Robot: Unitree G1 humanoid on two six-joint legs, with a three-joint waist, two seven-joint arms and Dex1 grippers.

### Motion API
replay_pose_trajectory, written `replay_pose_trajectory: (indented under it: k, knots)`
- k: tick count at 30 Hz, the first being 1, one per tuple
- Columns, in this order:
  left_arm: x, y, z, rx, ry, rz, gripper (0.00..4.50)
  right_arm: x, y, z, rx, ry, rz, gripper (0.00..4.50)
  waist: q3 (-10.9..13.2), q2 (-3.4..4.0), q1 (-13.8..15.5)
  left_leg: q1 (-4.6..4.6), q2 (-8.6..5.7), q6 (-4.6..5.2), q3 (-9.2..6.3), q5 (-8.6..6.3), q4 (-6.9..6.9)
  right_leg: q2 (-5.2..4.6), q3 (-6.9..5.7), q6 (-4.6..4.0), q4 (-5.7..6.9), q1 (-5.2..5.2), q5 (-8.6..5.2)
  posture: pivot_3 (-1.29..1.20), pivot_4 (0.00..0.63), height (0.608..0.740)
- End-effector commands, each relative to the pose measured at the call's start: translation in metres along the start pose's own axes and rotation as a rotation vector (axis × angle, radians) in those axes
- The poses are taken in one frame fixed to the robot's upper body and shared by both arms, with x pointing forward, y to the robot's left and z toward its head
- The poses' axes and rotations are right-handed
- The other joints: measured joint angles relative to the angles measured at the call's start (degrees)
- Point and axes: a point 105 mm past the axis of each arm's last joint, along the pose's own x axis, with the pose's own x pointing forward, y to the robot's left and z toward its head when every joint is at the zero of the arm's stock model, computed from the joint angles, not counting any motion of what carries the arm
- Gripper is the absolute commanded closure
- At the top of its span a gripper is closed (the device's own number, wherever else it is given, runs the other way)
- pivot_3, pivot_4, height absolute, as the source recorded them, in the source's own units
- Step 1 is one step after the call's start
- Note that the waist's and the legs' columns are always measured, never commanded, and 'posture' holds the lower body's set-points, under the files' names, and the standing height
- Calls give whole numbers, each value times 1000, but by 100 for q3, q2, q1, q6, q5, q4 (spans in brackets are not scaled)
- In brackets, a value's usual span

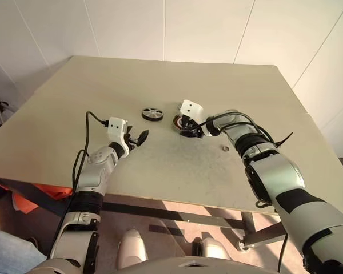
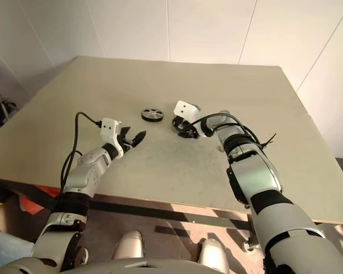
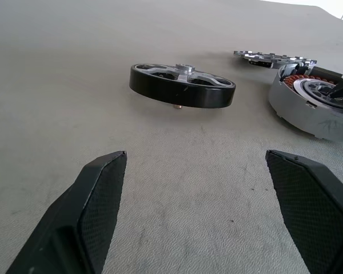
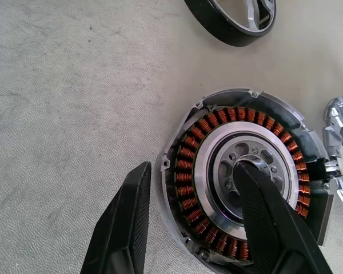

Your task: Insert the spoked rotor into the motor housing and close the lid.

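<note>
The spoked rotor [image 1: 152,114], a black-rimmed wheel with silver spokes, lies flat on the table a short way beyond my left gripper [image 1: 140,137]. That gripper is open and holds nothing, its fingers [image 3: 100,194] well apart and aimed at the rotor [image 3: 182,85]. Right of the rotor sits the motor housing [image 4: 240,114] with its ring of copper windings. My right gripper [image 4: 194,168] is closing and straddles the housing's near wall, one finger outside the rim with a thin gap and the other in the silver centre. The silver lid [image 3: 271,57] lies just behind the housing.
A small metal piece [image 1: 225,148] lies on the table [image 1: 160,165] to the right of the housing, near my right forearm. The table's front edge runs close under both arms. Something orange [image 1: 46,191] shows below the table at the left.
</note>
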Motion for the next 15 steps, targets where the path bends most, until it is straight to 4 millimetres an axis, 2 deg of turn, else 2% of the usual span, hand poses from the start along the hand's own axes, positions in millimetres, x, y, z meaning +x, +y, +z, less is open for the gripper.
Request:
replay_pose_trajectory:
  k: [1,4,9,15]
  knots:
    - [0,0,16,32,-42,-3,388,-3,-5,4,-9,6,-10,1731,0,0,0,0,0,0,0,0,0,0,0,0,0,0,0,0,0,740]
    - [1,0,17,34,-43,-6,388,-4,-6,1,-4,12,-12,1731,0,0,3,1,0,0,0,0,1,0,0,0,2,0,0,0,0,740]
    - [2,-1,18,34,-44,-11,388,-5,-5,-5,16,18,-10,2728,-1,1,-1,7,0,-1,0,0,1,0,1,0,3,5,0,0,0,740]
    - [4,-3,17,33,-41,-17,388,-6,-4,-9,30,22,-10,2745,-1,1,4,16,0,-3,0,2,2,-1,3,-1,21,5,-1,0,0,740]
